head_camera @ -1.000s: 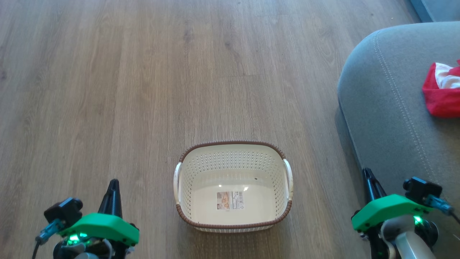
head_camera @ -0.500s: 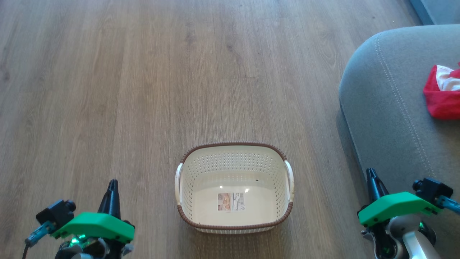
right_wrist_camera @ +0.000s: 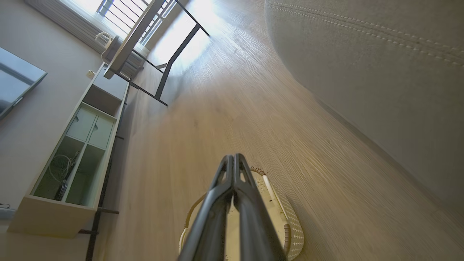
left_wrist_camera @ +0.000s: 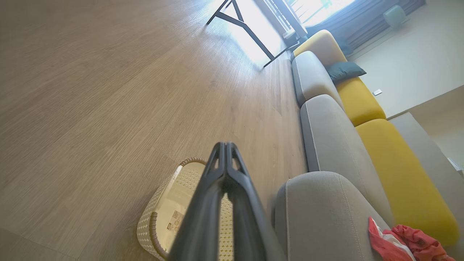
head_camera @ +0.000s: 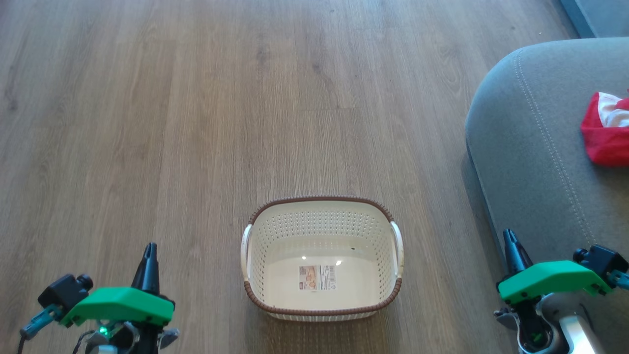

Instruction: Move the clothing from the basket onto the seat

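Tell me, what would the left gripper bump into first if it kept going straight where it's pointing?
Probably the wooden floor. The shut left gripper points past the basket at bare boards, with nothing between; depth is hard to judge.

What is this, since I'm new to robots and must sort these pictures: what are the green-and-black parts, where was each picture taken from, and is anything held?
A wheeled robot with two arms. The head view looks down: the green-and-black parts are its left tool and right tool, both shut, holding nothing, either side of an empty cream basket on the wooden floor. Red clothing lies on the grey seat. The other two pictures come from a camera on each wrist, looking along that tool's closed dark fingers.
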Robot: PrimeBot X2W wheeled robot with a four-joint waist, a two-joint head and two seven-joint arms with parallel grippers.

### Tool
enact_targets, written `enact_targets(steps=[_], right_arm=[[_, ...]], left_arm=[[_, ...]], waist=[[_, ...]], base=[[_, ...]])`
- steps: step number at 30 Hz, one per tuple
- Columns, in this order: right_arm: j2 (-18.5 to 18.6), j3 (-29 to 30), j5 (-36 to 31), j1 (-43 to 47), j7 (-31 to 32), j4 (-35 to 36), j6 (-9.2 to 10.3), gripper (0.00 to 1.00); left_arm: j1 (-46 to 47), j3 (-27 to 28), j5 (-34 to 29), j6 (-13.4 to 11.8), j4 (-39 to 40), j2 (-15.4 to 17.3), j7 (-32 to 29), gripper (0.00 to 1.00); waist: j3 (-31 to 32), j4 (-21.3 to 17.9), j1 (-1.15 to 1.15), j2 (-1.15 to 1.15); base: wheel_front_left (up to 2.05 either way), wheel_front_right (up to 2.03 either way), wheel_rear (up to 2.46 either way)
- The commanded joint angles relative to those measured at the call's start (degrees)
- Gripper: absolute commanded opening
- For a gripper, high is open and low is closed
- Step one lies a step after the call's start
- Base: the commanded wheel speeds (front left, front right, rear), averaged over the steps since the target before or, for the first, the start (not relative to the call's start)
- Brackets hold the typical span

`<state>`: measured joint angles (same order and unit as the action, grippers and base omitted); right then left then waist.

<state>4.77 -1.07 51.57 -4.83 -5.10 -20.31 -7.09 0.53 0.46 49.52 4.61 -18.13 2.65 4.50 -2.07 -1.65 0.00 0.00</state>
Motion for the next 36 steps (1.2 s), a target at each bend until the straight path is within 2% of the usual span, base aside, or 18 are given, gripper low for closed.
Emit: enact_targets(steps=[1,36], right_arm=[[0.08,0.08,1.77,-1.72,0.44,2.33,-0.20,0.00],[-0.75,3.92,23.72,-1.48,6.38,4.55,-0.31,0.00]], left_arm=[[3.27,1.41,1.78,0.62,2.12,0.14,-0.62,0.00],[4.61,4.01,24.57,1.88,3.21,0.19,-6.41,0.00]], waist=[[0.04,0.04,0.00,0.00],[1.07,0.94,0.00,0.00]], base=[[0.00,0.00,0.00],[0.00,0.00,0.00]])
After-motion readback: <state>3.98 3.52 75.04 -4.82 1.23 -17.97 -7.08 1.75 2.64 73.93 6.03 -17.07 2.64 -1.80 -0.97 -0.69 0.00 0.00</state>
